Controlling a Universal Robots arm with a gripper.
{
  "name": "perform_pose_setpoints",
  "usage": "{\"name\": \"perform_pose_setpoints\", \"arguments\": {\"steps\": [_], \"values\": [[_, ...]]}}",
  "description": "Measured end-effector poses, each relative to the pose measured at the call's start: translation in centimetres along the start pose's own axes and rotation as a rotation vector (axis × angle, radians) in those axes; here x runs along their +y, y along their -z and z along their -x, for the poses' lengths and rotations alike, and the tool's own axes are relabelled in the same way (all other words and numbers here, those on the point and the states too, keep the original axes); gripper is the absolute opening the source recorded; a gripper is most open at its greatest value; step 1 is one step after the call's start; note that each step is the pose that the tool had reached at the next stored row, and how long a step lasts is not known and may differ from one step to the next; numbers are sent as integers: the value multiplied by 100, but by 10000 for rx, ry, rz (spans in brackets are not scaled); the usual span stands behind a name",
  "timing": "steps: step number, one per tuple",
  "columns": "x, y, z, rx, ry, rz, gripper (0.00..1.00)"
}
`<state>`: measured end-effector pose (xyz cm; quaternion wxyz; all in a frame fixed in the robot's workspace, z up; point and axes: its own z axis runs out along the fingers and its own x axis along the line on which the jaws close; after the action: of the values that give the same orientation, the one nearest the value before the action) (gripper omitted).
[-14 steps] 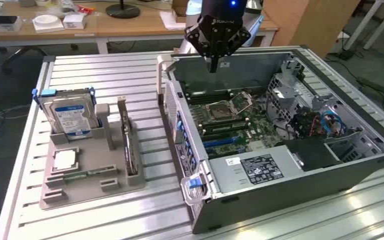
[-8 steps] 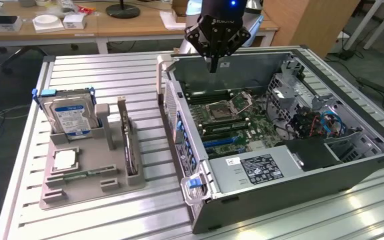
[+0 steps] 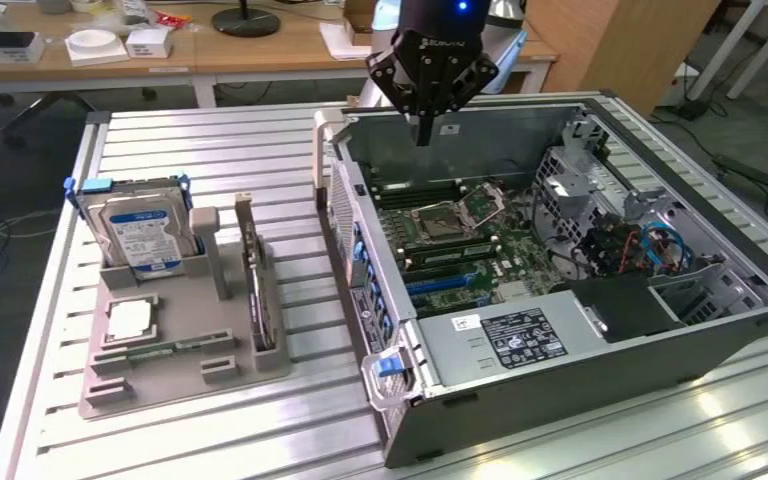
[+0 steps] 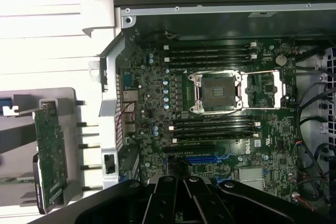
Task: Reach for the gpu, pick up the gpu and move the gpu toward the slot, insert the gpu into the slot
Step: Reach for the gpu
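Hovering above the far wall of the open computer case (image 3: pixel 598 390) in the exterior view, the gripper (image 3: pixel 423 135) has its jaws pressed together and carries nothing. The gpu (image 3: pixel 259 285) stands on edge in the grey holder (image 3: pixel 157 385) on the exterior view's left, well apart from the tool, beside the blue-labelled hard drive (image 3: pixel 144 235). The slot (image 3: pixel 444 285) lies empty on the motherboard (image 3: pixel 491 240). In the wrist view the gripper (image 4: pixel 177 190) hangs over the board near the blue slot (image 4: pixel 202 159), with the processor socket (image 4: pixel 218 93) beyond it; the gpu (image 4: pixel 50 156) sits outside the case in its holder. Judgement: the reach has barely begun. Done well, it means spreading the jaws before descent, squaring them across the card's thin upper edge, and staying clear of the holder's posts and the bracket end.
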<state>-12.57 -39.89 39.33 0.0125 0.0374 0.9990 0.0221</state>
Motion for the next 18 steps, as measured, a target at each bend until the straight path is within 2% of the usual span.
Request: {"name": "perform_pose_setpoints", "arguments": {"steps": [18], "values": [[-14,4,-149,0,0,-2,10]]}}
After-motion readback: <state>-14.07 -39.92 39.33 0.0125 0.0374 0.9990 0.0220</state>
